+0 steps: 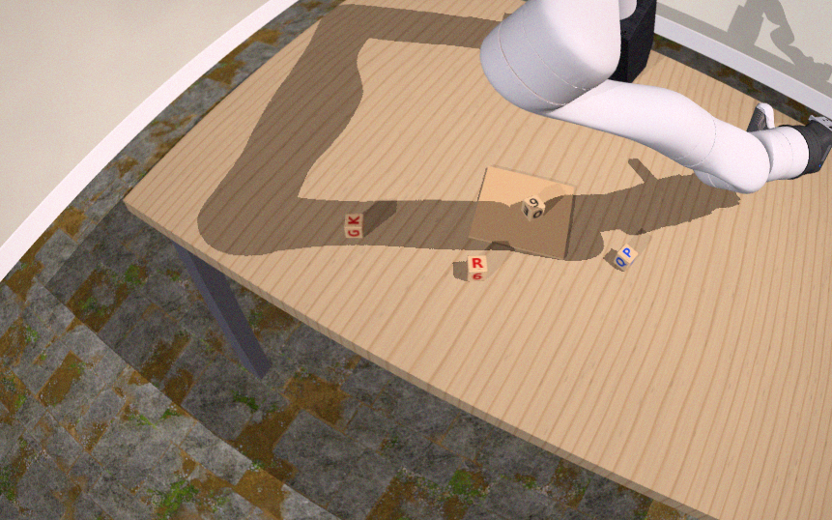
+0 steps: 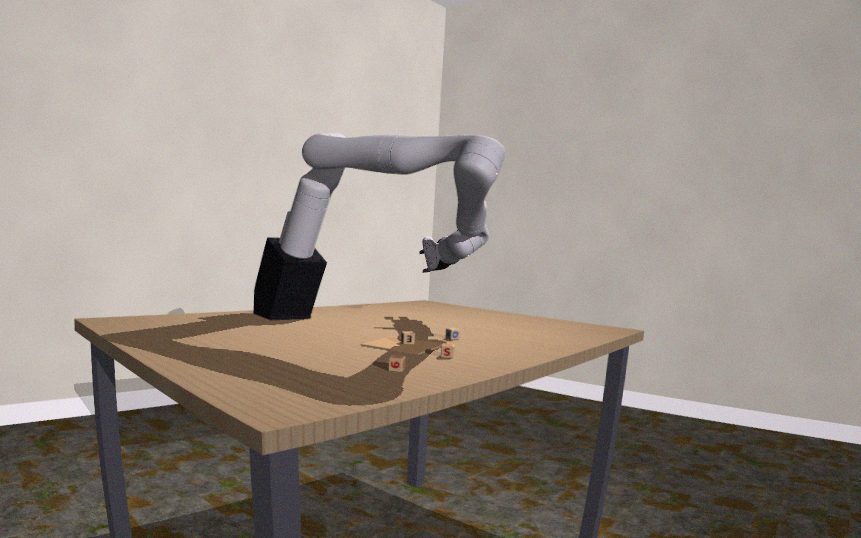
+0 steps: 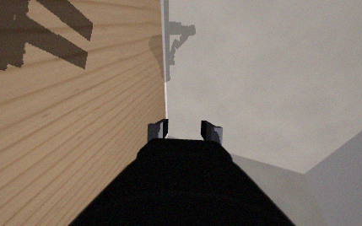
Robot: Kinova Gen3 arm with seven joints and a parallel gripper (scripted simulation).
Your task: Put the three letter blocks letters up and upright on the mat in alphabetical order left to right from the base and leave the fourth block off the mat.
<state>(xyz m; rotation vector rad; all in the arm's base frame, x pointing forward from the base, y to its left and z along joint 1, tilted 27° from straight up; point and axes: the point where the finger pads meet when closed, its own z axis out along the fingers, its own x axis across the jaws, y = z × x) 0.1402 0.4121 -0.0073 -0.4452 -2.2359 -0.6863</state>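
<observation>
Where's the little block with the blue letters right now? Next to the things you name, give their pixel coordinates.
In the top view, the blue-lettered block (image 1: 625,257) (image 2: 452,333) sits on the table (image 1: 696,361) (image 2: 326,361), off the mat (image 1: 502,184) (image 2: 379,343), just beyond its right-hand edge.

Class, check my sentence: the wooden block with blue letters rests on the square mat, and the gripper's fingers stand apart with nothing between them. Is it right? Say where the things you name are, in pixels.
Not quite: the wooden block with blue letters (image 1: 625,257) (image 2: 452,333) rests on the table beside the square mat (image 1: 495,183) (image 2: 379,343), as the top view shows. The rest stands.
</observation>
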